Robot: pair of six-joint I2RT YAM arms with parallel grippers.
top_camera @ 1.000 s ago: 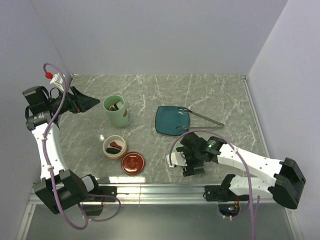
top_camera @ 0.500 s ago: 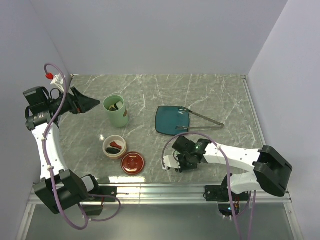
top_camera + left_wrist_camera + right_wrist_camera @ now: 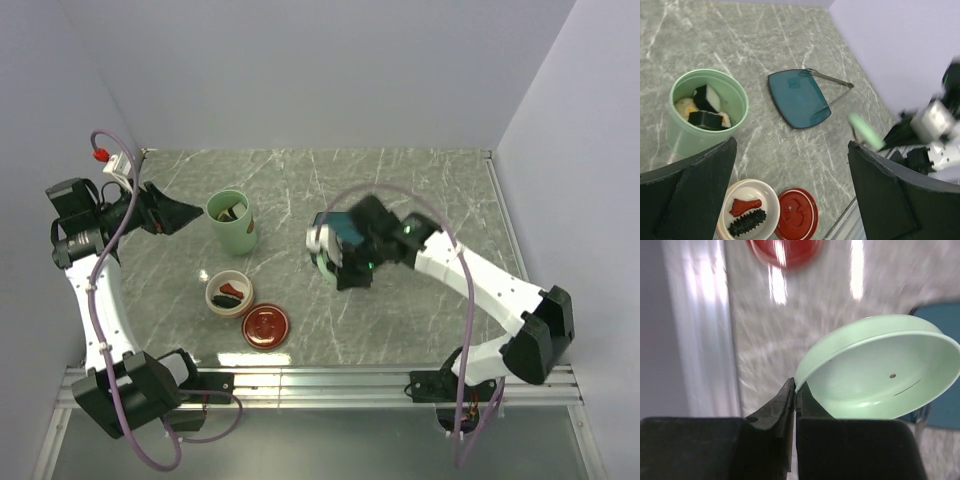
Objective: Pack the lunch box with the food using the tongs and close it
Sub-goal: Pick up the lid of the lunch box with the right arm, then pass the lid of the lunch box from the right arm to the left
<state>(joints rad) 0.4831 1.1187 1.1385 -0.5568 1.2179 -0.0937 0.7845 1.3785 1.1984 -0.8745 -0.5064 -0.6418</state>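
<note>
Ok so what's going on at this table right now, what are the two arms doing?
The right gripper is shut on the rim of the mint-green lid, holding it in the air near the teal plate. The left gripper hovers open beside the mint-green pot, gripping nothing. The pot has sushi pieces in it, and the cream bowl has two pieces. Both are uncovered. The dark-red lid lies beside the bowl, and the tongs lie by the plate.

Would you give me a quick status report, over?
Right hand shut on lid. Left hand open, empty. Pot uncovered, food inside. Path to pot looks clear.
</note>
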